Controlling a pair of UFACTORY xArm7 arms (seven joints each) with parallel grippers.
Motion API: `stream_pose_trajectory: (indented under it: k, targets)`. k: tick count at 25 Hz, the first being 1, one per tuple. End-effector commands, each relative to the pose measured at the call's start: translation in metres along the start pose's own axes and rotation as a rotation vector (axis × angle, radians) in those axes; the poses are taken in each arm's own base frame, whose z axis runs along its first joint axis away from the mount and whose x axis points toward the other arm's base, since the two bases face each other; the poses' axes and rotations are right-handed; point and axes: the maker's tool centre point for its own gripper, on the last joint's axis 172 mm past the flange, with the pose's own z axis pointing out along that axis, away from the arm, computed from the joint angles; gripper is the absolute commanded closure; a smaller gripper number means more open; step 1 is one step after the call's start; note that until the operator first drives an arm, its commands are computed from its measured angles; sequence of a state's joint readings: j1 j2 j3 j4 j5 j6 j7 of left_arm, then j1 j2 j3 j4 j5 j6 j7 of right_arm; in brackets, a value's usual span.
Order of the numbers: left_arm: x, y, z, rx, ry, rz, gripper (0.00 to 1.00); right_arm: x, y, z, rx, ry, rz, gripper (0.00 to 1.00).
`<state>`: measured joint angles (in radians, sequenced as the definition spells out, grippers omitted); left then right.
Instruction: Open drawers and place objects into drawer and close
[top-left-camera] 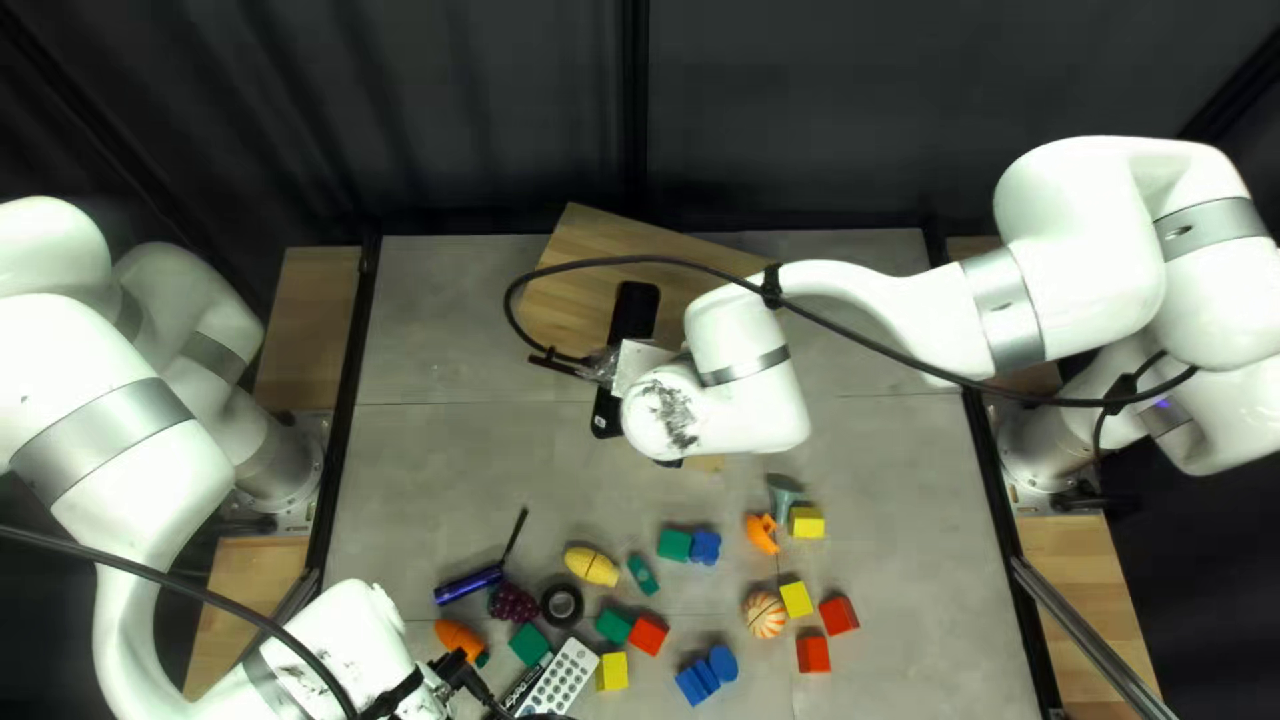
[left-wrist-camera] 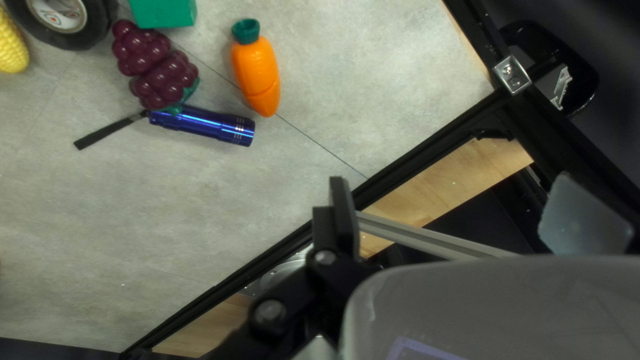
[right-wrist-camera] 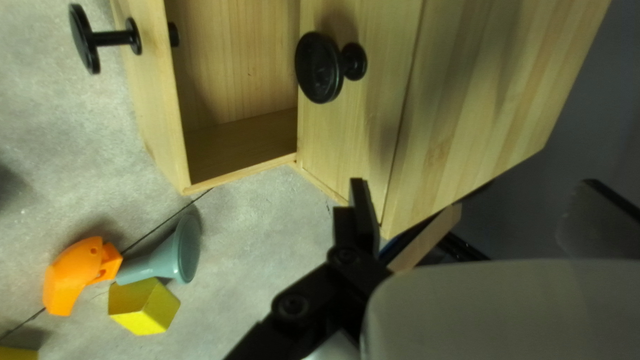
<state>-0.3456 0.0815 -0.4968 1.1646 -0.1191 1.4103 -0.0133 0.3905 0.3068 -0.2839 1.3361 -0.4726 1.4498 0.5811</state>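
Right wrist view has the drawer (right-wrist-camera: 157, 120) open at upper left, so probably we should move our right tool (top-left-camera: 558, 362) gently clear of the nearer knob (right-wrist-camera: 317, 67); whether it is apart or together, we cannot tell.

cabinet (top-left-camera: 607, 243) behind, grapes (top-left-camera: 514, 603) between flashlight (top-left-camera: 468, 584) and tape roll (top-left-camera: 547, 606)

Dark curtain (top-left-camera: 827, 107) behind, grey tabletop (top-left-camera: 440, 454), black rails (top-left-camera: 351, 400), wooden strips (top-left-camera: 304, 334) alongside

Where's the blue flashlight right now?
The blue flashlight is at the lower left of the top left view, right beside the dark purple grapes, with the orange carrot nearby.
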Motion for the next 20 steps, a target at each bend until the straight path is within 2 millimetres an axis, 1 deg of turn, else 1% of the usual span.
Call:
stream_pose_trajectory:
  k: [1,8,12,20]
  targets:
    - [0.0,0.0,0.0,0.0,0.0,0.0,0.0,0.0,-0.001,0.003,0.002,0.012,0.002,0.0]
    - [0.0,0.0,0.0,0.0,0.0,0.0,0.0,-0.002,-0.003,0.007,-0.007,0.034,-0.002,0.0]
    - [0.0,0.0,0.0,0.0,0.0,0.0,0.0,-0.004,-0.001,0.012,-0.026,0.044,-0.013,0.0]
    - [0.0,0.0,0.0,0.0,0.0,0.0,0.0,-0.002,0.005,0.02,-0.055,0.057,-0.025,0.0]
